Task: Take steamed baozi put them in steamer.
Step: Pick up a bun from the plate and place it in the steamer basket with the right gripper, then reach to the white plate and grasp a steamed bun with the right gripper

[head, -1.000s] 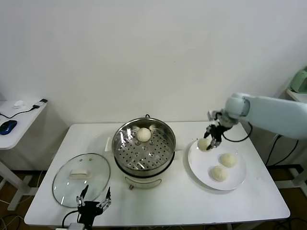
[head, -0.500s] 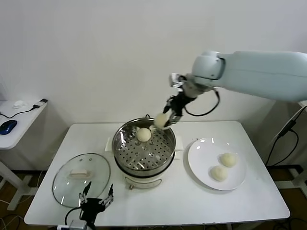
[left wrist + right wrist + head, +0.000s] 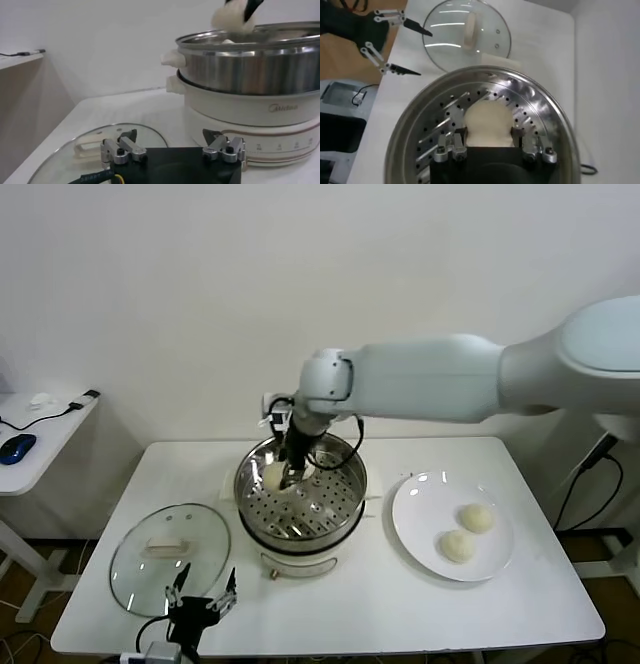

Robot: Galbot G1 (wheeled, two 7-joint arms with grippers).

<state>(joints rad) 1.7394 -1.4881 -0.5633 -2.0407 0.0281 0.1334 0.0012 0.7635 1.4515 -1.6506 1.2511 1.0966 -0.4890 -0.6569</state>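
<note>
My right gripper (image 3: pixel 287 473) reaches over the steamer (image 3: pixel 300 529) and is shut on a cream-white baozi (image 3: pixel 271 476). In the right wrist view the baozi (image 3: pixel 487 122) sits between the two fingers (image 3: pixel 459 135), above the perforated tray (image 3: pixel 440 135). The left wrist view shows that baozi (image 3: pixel 229 20) at about the height of the steamer's rim (image 3: pixel 250 42). Two more baozi (image 3: pixel 477 517) (image 3: pixel 457 545) lie on the white plate (image 3: pixel 420 514) at the right. My left gripper (image 3: pixel 200 602) is parked open near the table's front edge.
A round glass lid (image 3: pixel 170 546) lies flat on the table left of the steamer, just beyond the left gripper (image 3: pixel 172 146). A side table with a blue mouse (image 3: pixel 16 448) stands at the far left. The white wall is close behind the table.
My right arm lifted one baozi off the plate, swung left over the steamer and lowered it toward the tray. The plate went from three baozi to two. The left arm stayed put.
</note>
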